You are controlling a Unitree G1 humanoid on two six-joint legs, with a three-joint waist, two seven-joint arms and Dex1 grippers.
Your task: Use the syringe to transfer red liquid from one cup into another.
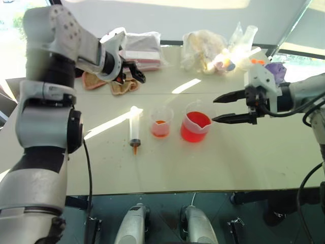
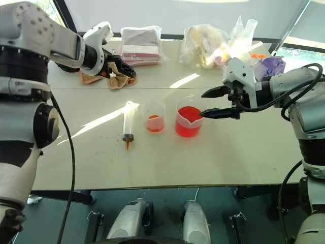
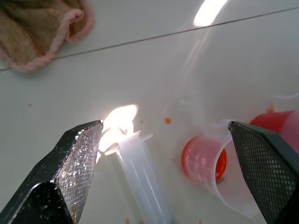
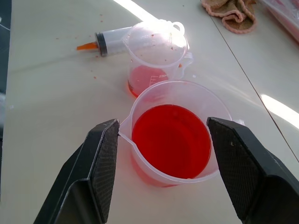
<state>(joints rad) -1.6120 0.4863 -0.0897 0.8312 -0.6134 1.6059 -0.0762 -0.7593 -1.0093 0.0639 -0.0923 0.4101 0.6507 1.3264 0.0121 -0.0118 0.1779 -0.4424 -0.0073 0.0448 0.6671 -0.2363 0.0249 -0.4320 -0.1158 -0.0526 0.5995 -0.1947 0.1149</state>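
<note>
Beside the beaker (image 1: pixel 195 127), the right pincer (image 1: pixel 217 108) hangs wide open, empty, its fingers flanking the rim without touching. Above the syringe (image 1: pixel 134 131), the left pincer (image 3: pixel 163 158) gapes, holding nothing. Syringe, small cup (image 1: pixel 161 122) and beaker line up mid-desk (image 1: pixel 244 162), red liquid (image 4: pixel 170 140) in both vessels; bare room reaches the near edge, clutter lines the far edge.

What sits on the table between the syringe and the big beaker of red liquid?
The smaller clear cup, holding a little red liquid, stands between the syringe and the beaker. The left eye view shows all three in a row, none touching.
</note>
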